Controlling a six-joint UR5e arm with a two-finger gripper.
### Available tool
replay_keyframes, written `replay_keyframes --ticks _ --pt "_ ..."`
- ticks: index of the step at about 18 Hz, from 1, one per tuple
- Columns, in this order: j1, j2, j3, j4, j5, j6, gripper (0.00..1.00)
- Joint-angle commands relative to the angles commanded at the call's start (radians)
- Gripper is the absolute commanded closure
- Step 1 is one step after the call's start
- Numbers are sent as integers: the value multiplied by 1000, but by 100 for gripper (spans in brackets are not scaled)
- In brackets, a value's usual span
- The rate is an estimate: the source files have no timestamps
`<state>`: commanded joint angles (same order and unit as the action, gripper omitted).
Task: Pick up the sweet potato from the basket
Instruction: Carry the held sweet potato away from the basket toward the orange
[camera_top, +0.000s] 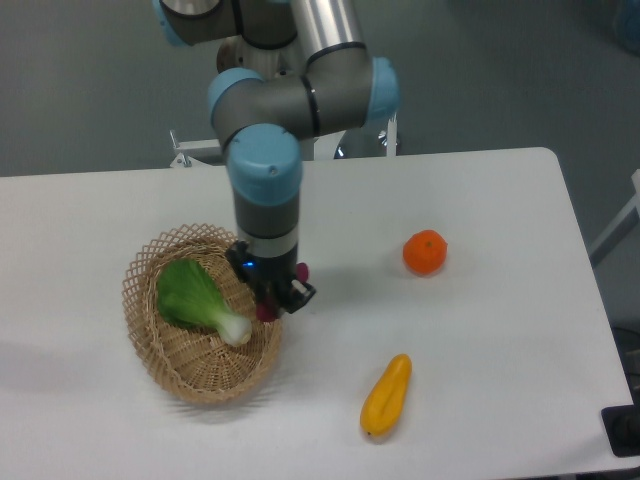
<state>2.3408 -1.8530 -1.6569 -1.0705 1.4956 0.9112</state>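
We are seeing the gripper clenching the sweet potato, with its dark fingers closing on the tuber from either side, at the basket's right rim, toward the middle of the table. Only slivers of the tuber are showing: a magenta bit beside the fingers on the right and a reddish-purple end poking out below them. It is hanging at the rim's edge, and we cannot tell whether it is touching the wicker or is already clear of it.

We are judging the sweet potato to be light and stiff, a small finger-like piece with a smooth skin that could slip or pivot if pinched near one tip. The safest hold, we are thinking, is across its middle, where it is thickest, and the fingers appear to be taking it near there, though the gripper is hiding most of it.

Further out, the bok choy is lying inside the basket, leaves toward its left rim and white stem toward the gripper. The orange fruit is sitting right of the table's centre, and the yellow vegetable is lying near the front edge.
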Motion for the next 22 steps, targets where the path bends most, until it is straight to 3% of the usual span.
replay_keyframes --ticks 5,15,22 --pt "107 -2 59 -84 6 145 89" --pt "311 -6 72 -101 9 458 89" --pt "362 -51 127 -101 12 534 86"
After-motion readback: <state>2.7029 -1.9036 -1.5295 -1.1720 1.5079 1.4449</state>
